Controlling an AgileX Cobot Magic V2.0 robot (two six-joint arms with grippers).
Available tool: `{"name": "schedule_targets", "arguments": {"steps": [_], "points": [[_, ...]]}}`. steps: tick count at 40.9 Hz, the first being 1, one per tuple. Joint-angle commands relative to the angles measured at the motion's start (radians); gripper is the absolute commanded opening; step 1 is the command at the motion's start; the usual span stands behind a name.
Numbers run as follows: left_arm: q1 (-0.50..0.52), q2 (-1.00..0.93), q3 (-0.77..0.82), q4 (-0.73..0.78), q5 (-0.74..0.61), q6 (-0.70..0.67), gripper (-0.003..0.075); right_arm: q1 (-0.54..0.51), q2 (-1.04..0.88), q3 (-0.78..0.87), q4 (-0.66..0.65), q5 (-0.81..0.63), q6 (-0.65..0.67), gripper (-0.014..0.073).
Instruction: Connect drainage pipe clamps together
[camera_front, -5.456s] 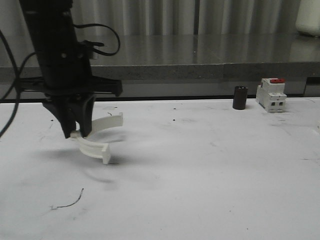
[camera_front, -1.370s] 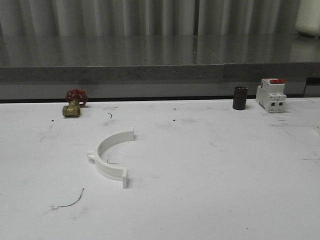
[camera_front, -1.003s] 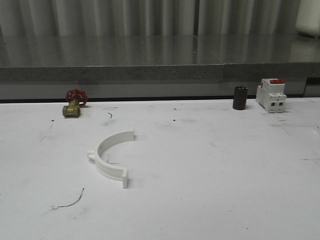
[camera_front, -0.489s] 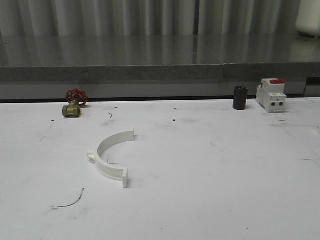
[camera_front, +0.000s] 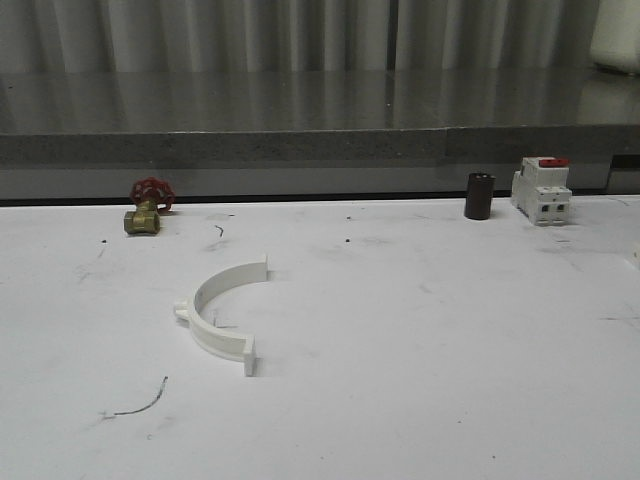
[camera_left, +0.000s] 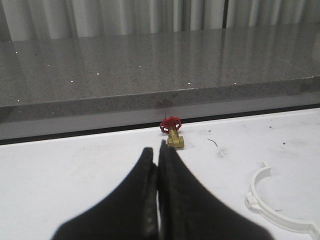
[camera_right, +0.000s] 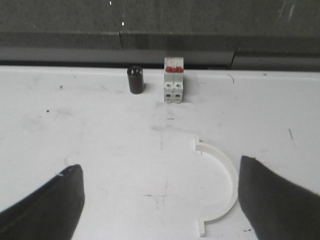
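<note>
One white drainage pipe clamp half (camera_front: 207, 325) lies flat on the white table, left of centre, with its open side toward the right. The same half shows at the edge of the left wrist view (camera_left: 254, 187). My left gripper (camera_left: 156, 148) hangs above the table to the left of it, shut with nothing between its fingers. A second clamp half (camera_right: 234, 187) lies on the table just inside the right finger (camera_right: 275, 200) of my right gripper (camera_right: 160, 162). That gripper is wide open and holds nothing.
A brass valve with a red handwheel (camera_front: 145, 208) sits at the back left, also ahead of the left gripper (camera_left: 172, 134). A black cylinder (camera_front: 479, 196) and a white breaker with a red top (camera_front: 541, 190) stand at the back right. A thin dark scratch marks the table near the front.
5.5 s ago my left gripper held the clamp half above the table. It has let go and left the front view; the half now lies flat. Nothing on the table moved in the last 1.4 s.
</note>
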Motion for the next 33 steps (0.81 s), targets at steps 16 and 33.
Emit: {"name": "schedule_targets", "arguments": {"steps": [16, 33], "points": [[0.001, 0.007, -0.024, 0.004, -0.076, -0.002, -0.0020, -0.214, 0.639, -0.364, -0.029, 0.231, -0.005, 0.0643], [0.001, 0.007, -0.024, 0.004, -0.076, -0.002, -0.0020, -0.249, 1.005, -0.561, -0.058, 0.356, -0.075, 0.0643]]}}
